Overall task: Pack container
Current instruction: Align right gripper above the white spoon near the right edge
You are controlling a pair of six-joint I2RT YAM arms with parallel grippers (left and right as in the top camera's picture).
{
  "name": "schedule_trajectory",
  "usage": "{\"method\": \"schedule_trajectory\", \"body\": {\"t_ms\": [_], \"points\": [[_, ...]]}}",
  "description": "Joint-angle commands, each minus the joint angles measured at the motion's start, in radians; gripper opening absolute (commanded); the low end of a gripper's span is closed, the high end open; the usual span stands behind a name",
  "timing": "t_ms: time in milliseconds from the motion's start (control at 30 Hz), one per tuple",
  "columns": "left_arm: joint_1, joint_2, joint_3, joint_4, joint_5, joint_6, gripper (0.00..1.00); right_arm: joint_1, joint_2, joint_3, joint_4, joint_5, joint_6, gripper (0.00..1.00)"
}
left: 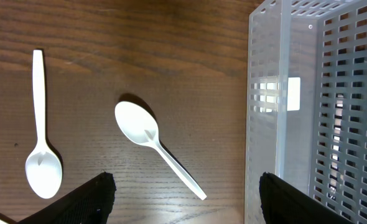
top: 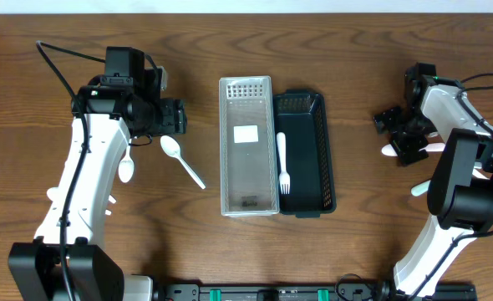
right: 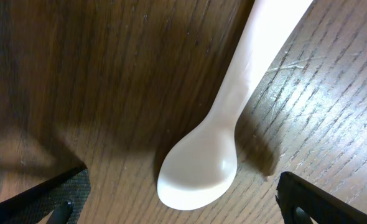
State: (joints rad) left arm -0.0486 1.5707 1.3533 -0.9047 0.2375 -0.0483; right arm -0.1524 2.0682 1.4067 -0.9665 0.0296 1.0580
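A clear perforated container (top: pixel 246 201) and a black perforated container (top: pixel 326 159) stand side by side at the table's centre. A white fork (top: pixel 282 163) lies in the black one. A white spoon (top: pixel 182 160) lies left of the clear container, and it also shows in the left wrist view (left: pixel 152 143). A second spoon (top: pixel 127 167) lies further left, seen too in the left wrist view (left: pixel 42 158). My left gripper (top: pixel 180 117) (left: pixel 186 199) is open and empty above the table beside the clear container (left: pixel 277 112). My right gripper (top: pixel 398 135) (right: pixel 183 202) is open, straddling a third white spoon (top: pixel 388 150) (right: pixel 202 168) that lies on the table.
Another white utensil end (top: pixel 419 189) shows beside the right arm at the right edge. The table is dark wood. A black rail (top: pixel 271 293) runs along the front edge.
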Motion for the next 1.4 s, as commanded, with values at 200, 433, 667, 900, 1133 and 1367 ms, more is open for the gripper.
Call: {"method": "schedule_trajectory", "body": {"t_ms": [200,433,667,900,1133,1367], "points": [[0.0,-0.019,0.024,0.001,0.005,0.007,0.76,-0.004,0.064,-0.031,-0.047,0.048,-0.012,0.91],[0.0,-0.019,0.024,0.0,0.005,0.007,0.77,-0.004,0.064,-0.031,-0.077,0.071,-0.009,0.92],[0.0,-0.019,0.024,0.0,0.005,0.007,0.77,-0.011,0.064,-0.031,-0.082,0.087,-0.012,0.86],[0.0,-0.019,0.024,0.0,0.005,0.007,0.77,-0.024,0.064,-0.031,-0.057,0.097,0.013,0.83],[0.0,-0.019,0.024,0.0,0.005,0.007,0.77,-0.018,0.054,-0.031,0.057,0.101,-0.069,0.91],[0.0,-0.019,0.024,0.001,0.005,0.007,0.77,-0.011,-0.043,-0.031,0.075,0.101,-0.088,0.94]]}}
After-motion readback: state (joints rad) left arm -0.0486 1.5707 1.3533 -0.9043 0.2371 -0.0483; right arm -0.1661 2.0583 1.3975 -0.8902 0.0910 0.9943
